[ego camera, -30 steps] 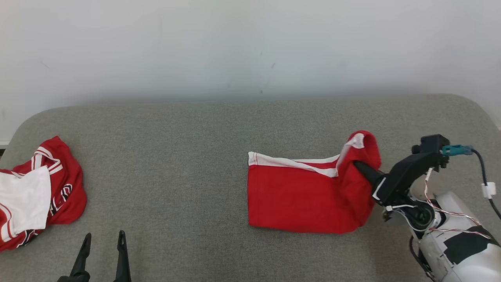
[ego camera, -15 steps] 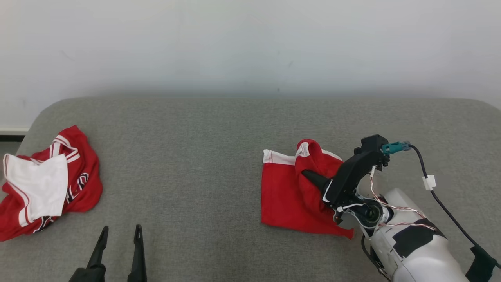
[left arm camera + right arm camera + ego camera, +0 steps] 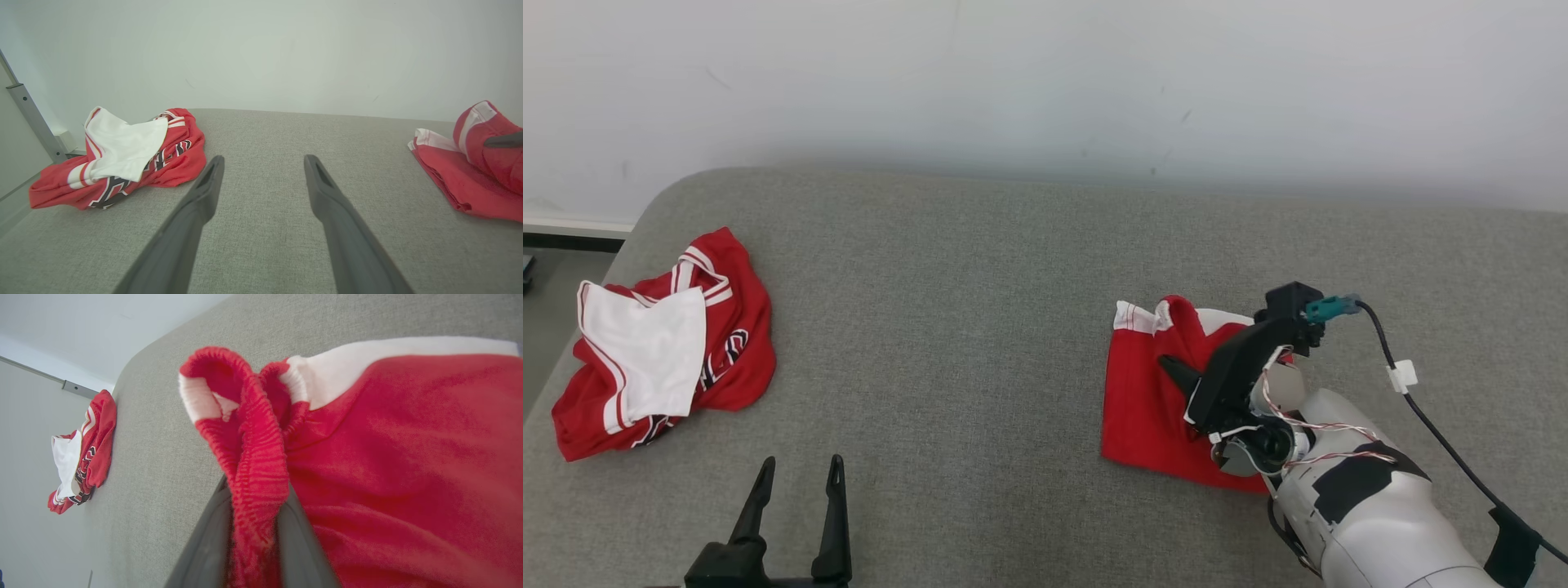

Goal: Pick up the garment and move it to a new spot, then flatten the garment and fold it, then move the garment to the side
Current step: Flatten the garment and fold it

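Right wrist view: right jaws apparently tight on a fold of red garment (image 3: 408,457); left jaws wide apart.

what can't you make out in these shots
- Right gripper fingertips: buried in the fold of the red shorts in the head view; the waistband covers them in the right wrist view.
- The shorts' right side: head view, behind the right arm.
- Lettering on the crumpled jersey: folded under, partly covered by white cloth, too small.
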